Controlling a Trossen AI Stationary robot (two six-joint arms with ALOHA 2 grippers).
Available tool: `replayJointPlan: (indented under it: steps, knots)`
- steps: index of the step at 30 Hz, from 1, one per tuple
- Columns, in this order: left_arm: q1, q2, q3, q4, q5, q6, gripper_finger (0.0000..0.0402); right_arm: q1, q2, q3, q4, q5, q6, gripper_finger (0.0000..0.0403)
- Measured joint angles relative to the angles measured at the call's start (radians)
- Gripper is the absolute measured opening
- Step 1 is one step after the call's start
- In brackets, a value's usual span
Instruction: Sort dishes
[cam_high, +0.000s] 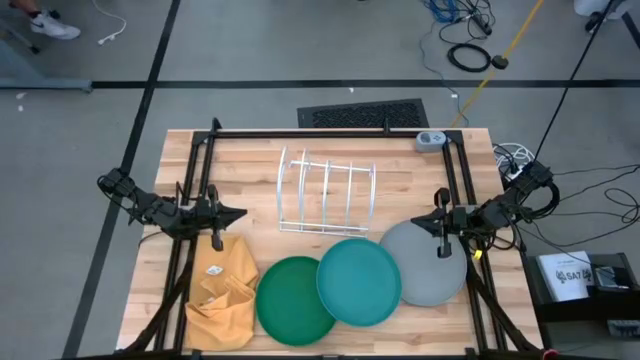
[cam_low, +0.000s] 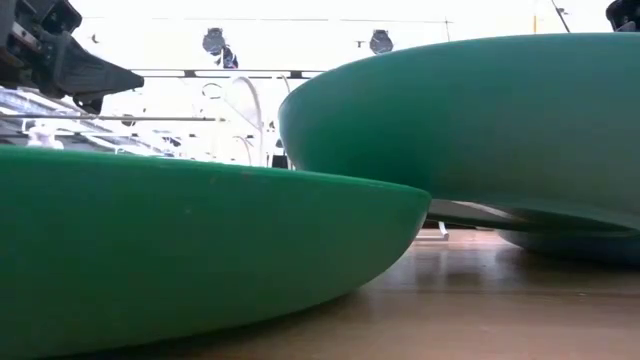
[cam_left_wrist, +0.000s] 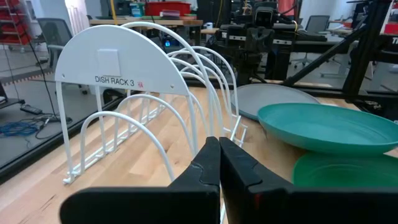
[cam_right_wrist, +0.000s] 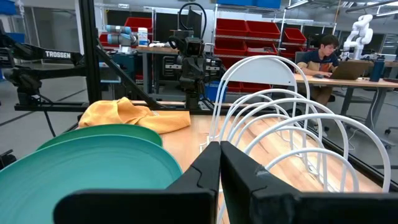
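Three plates lie at the table's near side: a dark green one, a teal one and a grey one. The teal plate rests with its rim on the green plate and overlaps the grey one. No light blue plate shows. My left gripper is shut and empty, held above the table left of the white wire rack, pointing at it. My right gripper is shut and empty above the grey plate's far rim, pointing toward the rack.
A mustard-yellow cloth lies crumpled at the near left, beside the green plate. The rack stands at the table's middle, toward the far side. A black frame runs along the table's far edge and sides. A small grey device sits at the far right.
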Motion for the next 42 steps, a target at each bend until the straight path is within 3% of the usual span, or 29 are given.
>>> replayJointPlan:
  steps: [9,13,18,21,26,32,37,42]
  knots:
    - [0.000,0.000,0.000,0.000,0.000,0.000,0.0000,0.000,0.000,0.000,0.009,0.000,0.004,0.0006]
    - [0.000,0.000,0.000,0.000,0.000,0.000,0.0000,0.000,0.002,-0.001,0.040,-0.001,0.146,0.0006]
    - [0.000,0.000,0.000,0.000,0.000,0.000,0.0000,-0.005,0.001,0.001,0.381,-0.016,0.165,0.0006]
    - [0.000,0.000,0.000,0.000,0.000,0.000,0.0000,-0.005,0.005,0.039,0.480,-0.086,0.103,0.0006]
    - [0.000,0.000,0.000,0.000,0.000,0.000,0.0000,-0.005,0.064,0.201,0.307,-0.133,0.034,0.0006]
    - [0.000,0.000,0.000,0.000,0.000,0.000,0.0000,-0.005,0.264,0.422,0.092,-0.135,-0.031,0.0006]
    - [0.000,0.000,0.000,0.000,0.000,0.000,0.0000,-0.005,0.410,0.535,0.089,-0.135,-0.048,0.0006]
    - [0.000,0.000,0.000,0.000,0.000,0.000,0.0000,-0.005,0.478,0.581,0.116,-0.156,0.004,0.0006]
